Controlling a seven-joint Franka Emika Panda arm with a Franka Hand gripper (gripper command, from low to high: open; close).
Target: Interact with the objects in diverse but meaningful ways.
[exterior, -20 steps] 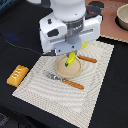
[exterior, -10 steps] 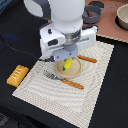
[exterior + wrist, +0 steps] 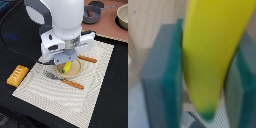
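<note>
My gripper hangs over the round tan plate and is shut on the yellow banana. The banana points down, with its tip at or just above the plate. In the wrist view the banana fills the space between my two green pads, which press on it from both sides. The orange ridged bread slab lies on the black table at the exterior view's left. The small grey pot stands at the back with something reddish-brown in it. The cheese wedge is not in view.
The plate sits on a striped beige placemat. An orange-handled fork lies in front of the plate and an orange-handled knife behind it. A tan bowl stands at the back right on a brown surface.
The arm has shifted a little toward the exterior view's left and come lower over the plate, still holding the banana.
</note>
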